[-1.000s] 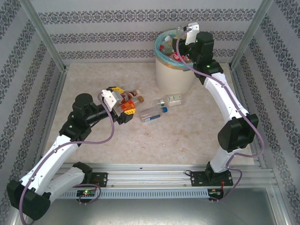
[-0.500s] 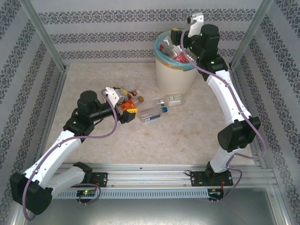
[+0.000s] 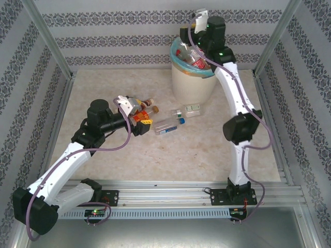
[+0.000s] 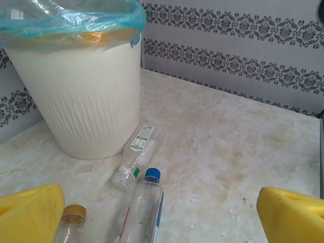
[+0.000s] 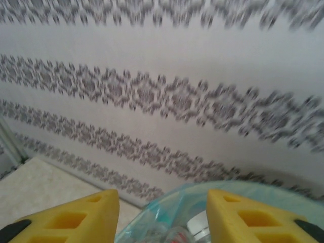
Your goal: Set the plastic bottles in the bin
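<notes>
Left gripper point(image 4: 161, 196): jaws spread wide, gripping nothing, high over the table point(image 4: 243, 142) at the loose cluster of bottles. Right gripper point(image 5: 162, 215): jaws apart, nothing between them, hanging above the bin point(image 3: 192, 81); its wrist picture is blurred, so I read only the teal liner point(image 5: 202, 200) under the fingers. Task items on the table: the blue-capped bottle point(image 4: 144, 210) lies straight ahead between my left fingers, the brown-capped bottle point(image 4: 71, 223) just beside the left-hand finger, and the green-labelled bottle point(image 4: 137, 154) beyond them, near the foot of the bin. More bottles in the bin point(image 3: 189, 55) show close under the rim.

Risks as I judge them:
1. The opening spans two bottles. Closing once down at their level could catch both the blue-capped and the brown-capped one, or pinch one off-centre so that it squirts out.
2. These bottles are round, smooth and lying on their sides. A finger touching down early would roll the blue-capped one into the green-labelled one and scatter the group.
3. My right arm occupies the space over the bin. Carrying a bottle there with the left risks the arms meeting.
4. The bin looks well filled, so a bottle dropped near the edge might bounce back out.
</notes>
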